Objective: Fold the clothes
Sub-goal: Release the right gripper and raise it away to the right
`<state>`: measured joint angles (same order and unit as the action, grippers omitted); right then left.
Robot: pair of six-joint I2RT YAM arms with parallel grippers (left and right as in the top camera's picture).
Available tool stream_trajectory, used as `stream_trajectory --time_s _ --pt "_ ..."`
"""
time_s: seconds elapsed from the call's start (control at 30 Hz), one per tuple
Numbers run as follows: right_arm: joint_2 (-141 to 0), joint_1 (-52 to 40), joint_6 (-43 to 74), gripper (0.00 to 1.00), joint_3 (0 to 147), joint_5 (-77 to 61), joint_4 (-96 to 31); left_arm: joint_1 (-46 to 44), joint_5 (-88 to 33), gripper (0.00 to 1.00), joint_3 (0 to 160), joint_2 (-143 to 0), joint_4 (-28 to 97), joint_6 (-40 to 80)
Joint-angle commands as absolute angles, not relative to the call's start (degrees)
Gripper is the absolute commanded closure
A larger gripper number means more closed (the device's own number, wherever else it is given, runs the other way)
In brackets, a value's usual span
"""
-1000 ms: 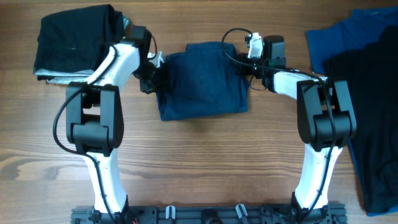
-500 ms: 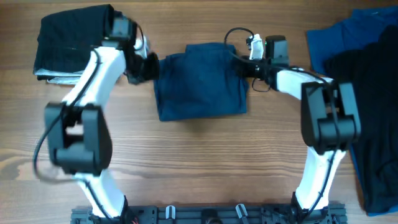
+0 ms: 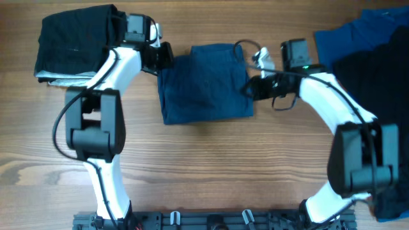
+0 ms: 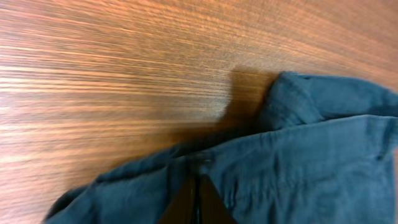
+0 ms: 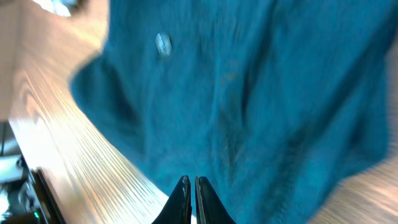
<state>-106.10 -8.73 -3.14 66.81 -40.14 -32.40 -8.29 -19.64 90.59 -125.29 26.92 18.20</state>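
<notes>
We see folded navy shorts (image 3: 206, 82) flat on the worktop (image 3: 204, 166), our left end effector (image 3: 163, 56) closed tight at their upper left corner, right end effector (image 3: 250, 89) closed tight at their right edge, black pile (image 3: 75, 39) beyond the left arm, blue garment (image 3: 335, 41) and black garment (image 3: 383, 115) far right.

Work surface: 1 wooden table (image 3: 211, 160).
The table top fills all 3 views. It is a warm brown board with fine grain that runs left to right in the overhead view, with darker streaks toward the lower left. The light is soft and even, and the wood shows a faint sheen in the left wrist view. 1 black rail (image 3: 211, 220) runs along the near edge.
</notes>
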Motion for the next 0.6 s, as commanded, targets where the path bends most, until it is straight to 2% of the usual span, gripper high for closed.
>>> stream_trajectory --time_s 0.0,0.13,0.27,0.4,0.43,0.47,0.5,0.53,0.57 --pt "-113.5 -11.7 -5.4 0.96 64.1 -41.4 -30.1 -9.2 -20.8 0.96 90.3 -128.5 24.1 18.7" --pt "-120.7 -12.2 10.6 0.96 64.1 -26.2 -27.0 -9.2 -16.2 0.96 90.3 -131.0 23.6 18.7" --pt "-117.3 -12.1 6.5 0.96 68.3 -26.8 -33.5 -9.2 -15.8 0.96 90.4 -128.5 23.7 18.2" --pt "-106.1 -11.3 3.9 0.96 78.3 -26.4 -43.7 -9.8 -15.7 0.96 90.4 -119.0 23.5 18.3" --pt "-102.4 -10.3 4.8 0.86 80.2 -24.9 -44.9 -10.3 -15.7 0.92 90.4 -116.6 22.9 18.3" --pt "-100.1 -9.6 5.8 0.69 80.9 -23.3 -45.3 -10.8 -15.8 0.84 90.4 -115.0 22.4 18.3" --pt "-98.0 -8.6 7.5 0.58 81.3 -21.1 -45.8 -11.3 -15.8 0.77 90.4 -114.1 21.9 18.3" --pt "-95.2 -7.1 9.6 0.43 81.4 -18.0 -46.5 -11.9 -15.8 0.73 90.4 -113.8 21.3 18.2" --pt "-93.8 -6.0 10.4 0.34 81.4 -16.2 -47.2 -12.4 -15.7 0.67 90.4 -113.8 21.0 18.2"
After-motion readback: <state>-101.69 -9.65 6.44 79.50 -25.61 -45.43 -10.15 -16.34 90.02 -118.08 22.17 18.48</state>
